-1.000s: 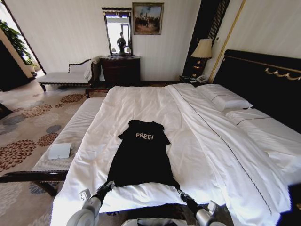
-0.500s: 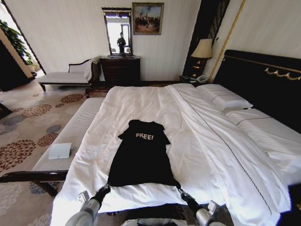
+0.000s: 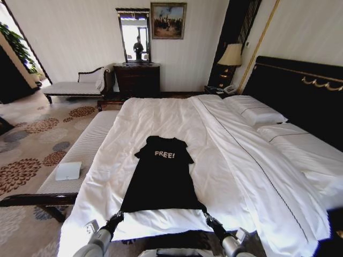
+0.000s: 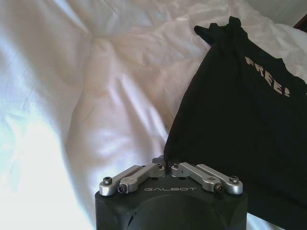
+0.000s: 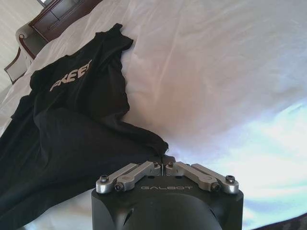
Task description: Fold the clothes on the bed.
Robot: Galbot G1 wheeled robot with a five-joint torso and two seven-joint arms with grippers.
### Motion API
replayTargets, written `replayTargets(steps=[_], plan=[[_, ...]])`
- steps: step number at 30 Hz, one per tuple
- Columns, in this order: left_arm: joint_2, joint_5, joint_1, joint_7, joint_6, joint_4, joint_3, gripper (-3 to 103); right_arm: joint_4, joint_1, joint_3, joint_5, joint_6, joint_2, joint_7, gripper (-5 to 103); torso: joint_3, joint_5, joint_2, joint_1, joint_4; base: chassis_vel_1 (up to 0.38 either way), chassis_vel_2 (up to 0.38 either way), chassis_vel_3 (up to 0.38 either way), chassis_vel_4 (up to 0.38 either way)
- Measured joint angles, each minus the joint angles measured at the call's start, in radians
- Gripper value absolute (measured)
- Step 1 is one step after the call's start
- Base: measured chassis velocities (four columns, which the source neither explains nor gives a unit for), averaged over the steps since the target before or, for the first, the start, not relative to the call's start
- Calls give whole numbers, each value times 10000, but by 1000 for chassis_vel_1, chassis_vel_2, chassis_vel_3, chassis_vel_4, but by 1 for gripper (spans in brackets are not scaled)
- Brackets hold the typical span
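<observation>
The clothes, a black T-shirt with white "FREE!" lettering, lie flat and stretched lengthwise on the bed, collar towards the far side. My left gripper is shut on the near left corner of the hem, and my right gripper is shut on the near right corner. In the left wrist view the left gripper pinches the edge of the T-shirt. In the right wrist view the right gripper pinches a bunched corner of the T-shirt.
A pale ribbed bench runs along the bed's left side with a white sheet of paper on it. Pillows and the dark headboard are at the right. A dresser, a chaise and a lamp stand by the far wall.
The left gripper, open before, has shut on its hem corner. The T-shirt's lower edge has slid nearer the bed's front edge.
</observation>
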Motion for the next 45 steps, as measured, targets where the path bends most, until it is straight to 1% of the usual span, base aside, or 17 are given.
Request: replayTargets(steps=[7,17,21,24,25,29,37,41,44,45], plan=[[-1,-26,96,39,-23,-34,-60,1,-25,-29,-55,-279,-119,69,83,0,1,0,-1,4,0,0,0,0,0],[-69,-26,439,156,-96,-142,-192,1,-14,-249,-100,-354,65,145,146,0,0,0,-1,3,0,0,0,0,0],[-201,-26,717,157,-148,-381,-278,1,190,-348,-98,-409,42,221,178,0,0,-1,-1,3,0,0,0,0,0],[-501,-57,1121,157,-186,-759,-483,1,566,-547,-96,-638,-137,332,291,0,1,0,-3,4,1,0,0,0,0],[-501,-57,1121,157,-186,-759,-483,1,566,-547,-96,-638,-137,332,291,0,1,0,-3,4,1,0,0,0,0],[-771,-195,1849,276,-303,-1249,-982,1,1095,-1147,-184,-1248,-378,416,362,0,0,0,-2,3,1,0,0,0,0],[-734,-511,2801,538,-598,-1449,-1651,1,1356,-1730,-446,-1907,-439,572,488,0,1,1,-3,3,0,0,0,0,0],[-770,-457,3090,560,-732,-1467,-1602,1,1418,-1903,-442,-2078,-610,582,651,0,0,1,-3,3,0,0,0,0,0],[-863,-171,3388,530,-832,-1482,-1277,1,1480,-2170,-492,-2622,-777,625,751,0,0,-1,-3,3,2,0,0,0,0],[-863,-171,3388,530,-832,-1482,-1277,1,1480,-2170,-492,-2622,-777,625,751,0,0,-1,-3,3,2,0,0,0,0]])
